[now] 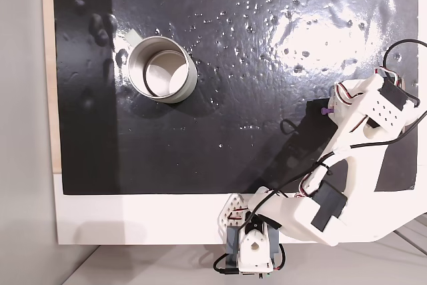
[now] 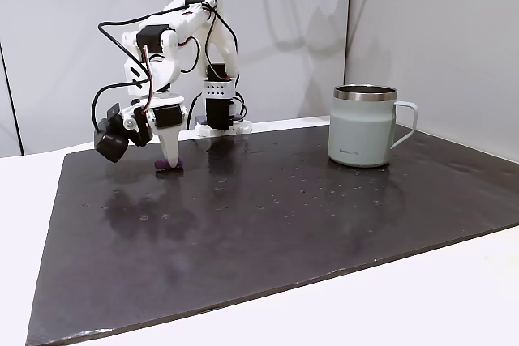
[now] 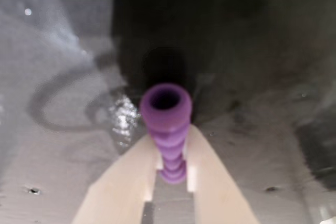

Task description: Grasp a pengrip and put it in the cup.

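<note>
The pengrip (image 3: 165, 103), a small purple ribbed tube, sits between my two pale fingers (image 3: 128, 177) in the wrist view, its open end facing the camera. My gripper (image 3: 170, 136) is shut on the pengrip, both fingers pressing its sides. In a fixed view the gripper (image 2: 171, 161) points down with the pengrip (image 2: 169, 167) at mat level. From above, the pengrip (image 1: 325, 111) peeks out at the gripper (image 1: 329, 111) on the right of the mat. The cup (image 1: 188, 83) stands upright at the upper left there, well apart; side-on the cup (image 2: 361, 131) is pale with a handle.
A black glossy mat (image 1: 233, 31) covers most of the white table (image 1: 133, 218). The arm's base (image 1: 250, 248) sits at the table's bottom edge in the view from above. Bare mat (image 2: 284, 216) lies between gripper and cup.
</note>
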`<act>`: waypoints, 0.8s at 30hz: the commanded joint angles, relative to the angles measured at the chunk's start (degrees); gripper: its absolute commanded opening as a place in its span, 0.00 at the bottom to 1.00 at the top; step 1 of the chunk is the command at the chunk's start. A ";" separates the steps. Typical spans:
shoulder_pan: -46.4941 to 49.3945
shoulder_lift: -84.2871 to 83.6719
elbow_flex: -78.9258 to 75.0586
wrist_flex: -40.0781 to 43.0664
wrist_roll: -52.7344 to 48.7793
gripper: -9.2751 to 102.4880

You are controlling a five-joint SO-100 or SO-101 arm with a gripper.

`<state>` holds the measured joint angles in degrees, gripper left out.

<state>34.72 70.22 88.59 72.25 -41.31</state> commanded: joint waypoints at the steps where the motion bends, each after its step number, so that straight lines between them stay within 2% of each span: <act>1: 0.44 2.81 -6.77 4.66 1.14 0.08; 5: -0.35 9.14 -11.51 9.84 3.87 0.08; 15: -3.78 29.88 -11.07 14.06 8.53 0.08; 24: -10.72 41.13 -17.93 21.80 12.92 0.08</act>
<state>26.46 106.35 77.08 91.23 -30.15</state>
